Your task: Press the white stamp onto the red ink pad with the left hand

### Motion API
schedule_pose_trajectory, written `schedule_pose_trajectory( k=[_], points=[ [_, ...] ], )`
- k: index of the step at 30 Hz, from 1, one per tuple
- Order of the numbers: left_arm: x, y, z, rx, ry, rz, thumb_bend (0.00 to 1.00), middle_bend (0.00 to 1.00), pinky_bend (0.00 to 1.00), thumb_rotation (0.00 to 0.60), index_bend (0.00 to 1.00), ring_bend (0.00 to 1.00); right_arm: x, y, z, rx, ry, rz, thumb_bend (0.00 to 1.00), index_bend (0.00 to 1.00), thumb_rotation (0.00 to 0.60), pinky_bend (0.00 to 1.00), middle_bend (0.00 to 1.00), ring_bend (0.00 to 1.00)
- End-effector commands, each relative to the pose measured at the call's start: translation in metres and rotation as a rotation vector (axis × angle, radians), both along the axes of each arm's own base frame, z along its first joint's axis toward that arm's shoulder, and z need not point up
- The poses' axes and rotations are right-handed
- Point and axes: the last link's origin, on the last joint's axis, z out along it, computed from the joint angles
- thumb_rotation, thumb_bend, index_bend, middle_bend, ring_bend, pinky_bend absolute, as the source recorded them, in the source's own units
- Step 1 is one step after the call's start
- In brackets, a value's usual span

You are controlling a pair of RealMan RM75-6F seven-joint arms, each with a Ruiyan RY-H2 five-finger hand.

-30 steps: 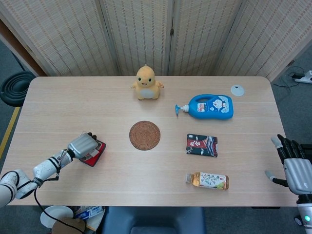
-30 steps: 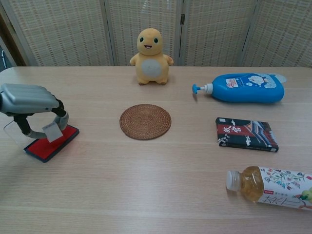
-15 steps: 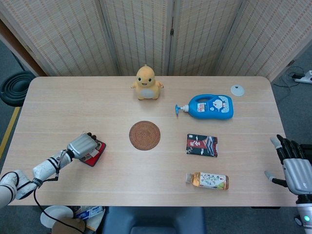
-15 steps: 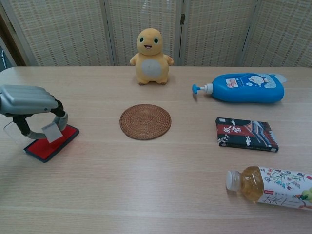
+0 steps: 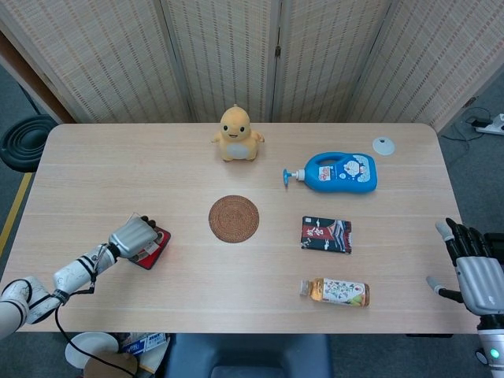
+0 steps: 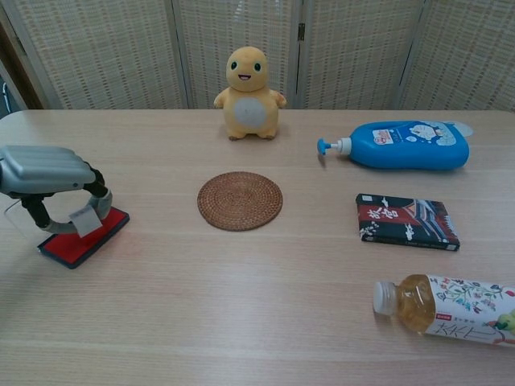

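Note:
The red ink pad (image 6: 80, 239) (image 5: 157, 247) lies near the table's left front. My left hand (image 6: 47, 178) (image 5: 132, 235) hovers over it, fingers curled around the white stamp (image 6: 84, 219), whose face hangs just above or on the red surface; contact is hard to judge. In the head view the hand covers most of the pad and partly hides the stamp. My right hand (image 5: 472, 266) sits off the table's right front edge, fingers apart, holding nothing.
A woven coaster (image 6: 240, 200) lies mid-table, a yellow plush toy (image 6: 249, 83) behind it. On the right are a blue pump bottle (image 6: 406, 145), a dark packet (image 6: 407, 221) and a lying tea bottle (image 6: 447, 310). A small white disc (image 5: 383, 144) is far right.
My left hand with the stamp has sunk slightly and drifted a little left over the ink pad. The right hand has barely moved.

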Motion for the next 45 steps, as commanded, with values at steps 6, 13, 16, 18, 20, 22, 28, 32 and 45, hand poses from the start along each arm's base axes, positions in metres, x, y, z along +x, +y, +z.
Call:
schedule_pose_trajectory(
  k=[6, 13, 16, 18, 20, 22, 28, 32, 45],
  points=[
    [-0.002, -0.002, -0.003, -0.005, -0.004, 0.005, 0.33, 0.49, 0.29, 0.600, 0.72, 0.27, 0.000, 0.001, 0.001, -0.003, -0.001, 0.001, 0.19, 0.00, 0.600, 0.00, 0.00, 0.00],
    [0.005, -0.003, 0.002, 0.002, -0.008, -0.018, 0.33, 0.49, 0.29, 0.600, 0.72, 0.27, 0.000, 0.001, 0.002, -0.005, -0.005, 0.006, 0.19, 0.00, 0.600, 0.00, 0.00, 0.00],
    [0.011, -0.005, 0.005, 0.006, -0.003, -0.032, 0.33, 0.49, 0.29, 0.600, 0.72, 0.27, 0.001, 0.002, 0.004, -0.006, -0.009, 0.009, 0.19, 0.00, 0.600, 0.00, 0.00, 0.00],
    [0.015, -0.006, 0.007, 0.009, 0.002, -0.041, 0.33, 0.49, 0.29, 0.600, 0.72, 0.27, 0.001, 0.002, 0.005, -0.008, -0.013, 0.011, 0.19, 0.00, 0.600, 0.00, 0.00, 0.00],
    [0.018, -0.008, 0.009, 0.011, 0.007, -0.046, 0.33, 0.49, 0.29, 0.600, 0.72, 0.27, 0.001, 0.003, 0.006, -0.008, -0.016, 0.014, 0.19, 0.00, 0.600, 0.00, 0.00, 0.00],
    [0.022, -0.011, 0.010, 0.013, 0.010, -0.048, 0.33, 0.49, 0.29, 0.600, 0.72, 0.27, 0.001, 0.003, 0.007, -0.007, -0.020, 0.017, 0.19, 0.00, 0.600, 0.00, 0.00, 0.00],
    [0.030, -0.026, 0.012, 0.033, -0.007, -0.037, 0.33, 0.49, 0.29, 0.600, 0.72, 0.27, 0.001, 0.003, 0.007, 0.012, -0.036, 0.023, 0.19, 0.00, 0.600, 0.00, 0.00, 0.00],
    [0.036, -0.034, 0.012, 0.061, -0.027, -0.033, 0.33, 0.49, 0.29, 0.600, 0.72, 0.27, 0.002, 0.004, 0.008, 0.030, -0.051, 0.035, 0.19, 0.00, 0.600, 0.00, 0.00, 0.00],
    [0.044, -0.049, -0.014, 0.066, -0.027, -0.010, 0.33, 0.49, 0.29, 0.600, 0.71, 0.27, 0.006, 0.015, 0.017, 0.038, -0.099, 0.087, 0.19, 0.00, 0.600, 0.00, 0.00, 0.00]
  ],
)
